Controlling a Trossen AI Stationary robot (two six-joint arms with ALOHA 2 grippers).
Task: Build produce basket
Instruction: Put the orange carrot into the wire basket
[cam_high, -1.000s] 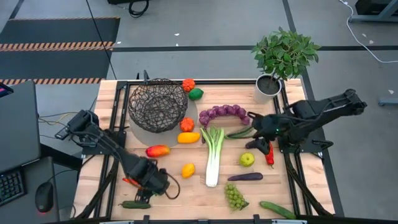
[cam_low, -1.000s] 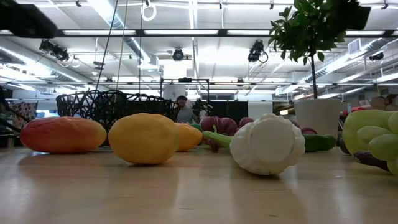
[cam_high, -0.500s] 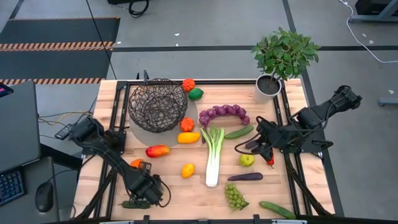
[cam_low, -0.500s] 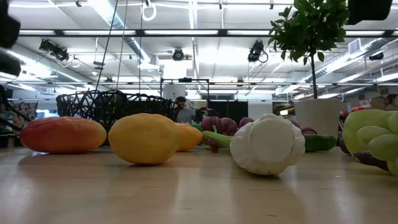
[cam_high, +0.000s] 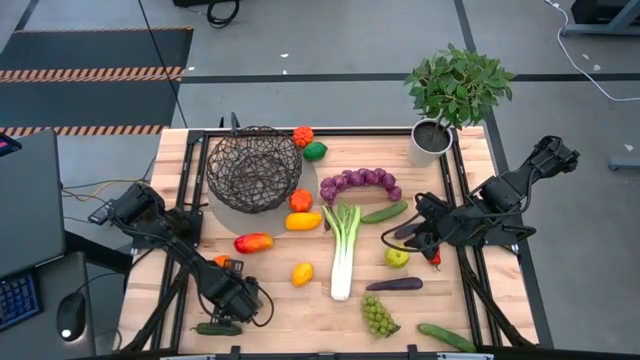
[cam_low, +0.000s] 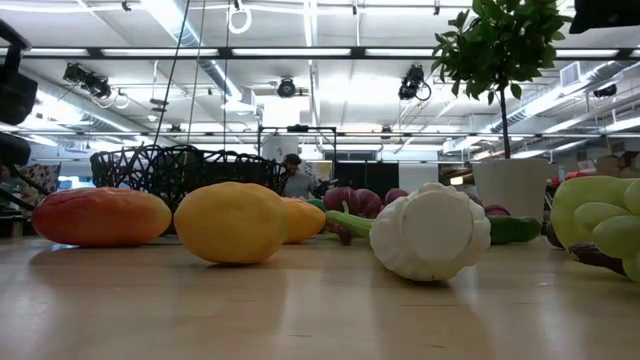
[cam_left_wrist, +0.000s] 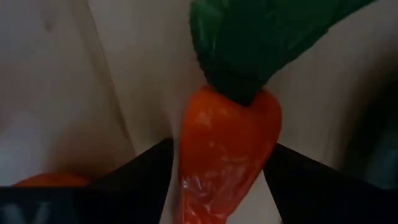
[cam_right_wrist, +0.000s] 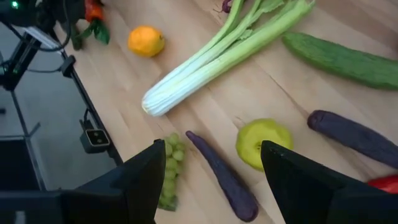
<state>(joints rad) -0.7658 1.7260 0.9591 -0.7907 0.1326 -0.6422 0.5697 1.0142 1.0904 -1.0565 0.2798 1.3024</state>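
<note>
Wooden slatted table (cam_high: 270, 305) on grey floor (cam_high: 330, 45), ceiling lights beyond.

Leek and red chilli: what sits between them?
High view: the green apple lies between the leek and the red chilli, with the right hand hovering high above the table beside it.

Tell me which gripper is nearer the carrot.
Left. The left gripper is right at the carrot, its fingers on either side of it. The right gripper is across the table, over by the green apple.
</note>
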